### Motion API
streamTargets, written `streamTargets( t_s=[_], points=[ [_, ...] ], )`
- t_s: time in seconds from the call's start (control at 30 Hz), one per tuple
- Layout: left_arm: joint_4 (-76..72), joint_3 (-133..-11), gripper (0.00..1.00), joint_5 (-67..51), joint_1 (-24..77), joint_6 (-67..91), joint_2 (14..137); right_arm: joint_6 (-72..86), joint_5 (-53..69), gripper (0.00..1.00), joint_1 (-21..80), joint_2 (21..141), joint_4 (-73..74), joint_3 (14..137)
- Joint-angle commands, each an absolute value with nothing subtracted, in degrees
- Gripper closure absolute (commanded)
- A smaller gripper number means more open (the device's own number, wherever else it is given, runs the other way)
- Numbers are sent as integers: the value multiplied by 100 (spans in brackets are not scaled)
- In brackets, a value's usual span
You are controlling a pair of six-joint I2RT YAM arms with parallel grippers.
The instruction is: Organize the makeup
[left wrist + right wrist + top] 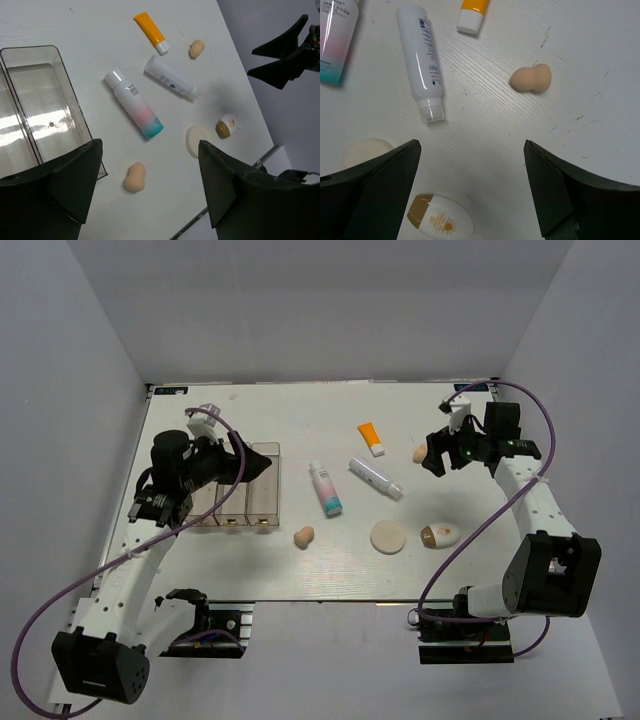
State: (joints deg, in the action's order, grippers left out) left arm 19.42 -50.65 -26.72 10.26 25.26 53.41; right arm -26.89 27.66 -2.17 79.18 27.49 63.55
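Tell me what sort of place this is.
Probably a robotics lab test cell, not a home: a white table boxed in by plain white panels, with a clear organizer and staged cosmetics like the orange tube.

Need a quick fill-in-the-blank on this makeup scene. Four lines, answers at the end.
1. The left end effector and right end effector are both ___.
2. The clear organizer lies nearer the ___ end effector.
3. There are ___ peach sponges in view.
4. The orange tube has a ___ cap.

Missing words: open; left; two; white.
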Motion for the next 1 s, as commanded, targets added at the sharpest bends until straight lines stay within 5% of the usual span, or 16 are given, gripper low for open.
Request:
streamTargets(
  t_s=[0.0,0.17,0.37,0.47,0.53,0.6,0.63,0.67,0.7,0.8,0.97],
  points=[
    [2021,-5475,15,-3225,1055,2286,5632,-3024,3058,11,-228,7647,2734,6328],
    [2022,-5756,26,-3445,1335,2276,5994,-3155,3190,11,-229,7585,2856,6214],
    [1890,-6064,51,-3314,1915,2355,6644,-2892,3357,15,-228,7559,2786,6135],
    [1959,-6319,70,-3156,2416,2364,7056,-2778,3323,36,-229,7524,2760,6135],
    [2309,-6651,73,-2954,2855,2312,7424,-2672,3200,62,-229,7480,2716,6047],
    [2626,-6881,71,-2648,3145,2163,7680,-2637,3138,73,-229,7383,2611,5925],
    [3002,-7125,56,-2498,3425,2110,7812,-2593,3094,71,-229,7365,2576,5802],
    [3206,-7232,47,-2331,3558,1988,8057,-2567,3076,67,-229,7287,2523,5731],
    [3365,-7329,41,-1972,3690,1952,8164,-2540,3067,49,-229,7251,2488,5670],
    [3998,-7550,25,-1269,4112,1846,8507,-2487,2962,35,-229,7163,2426,5458],
    [4579,-7348,19,-529,4491,1705,8832,-2540,2865,29,-229,7128,2382,5291]
  ],
)
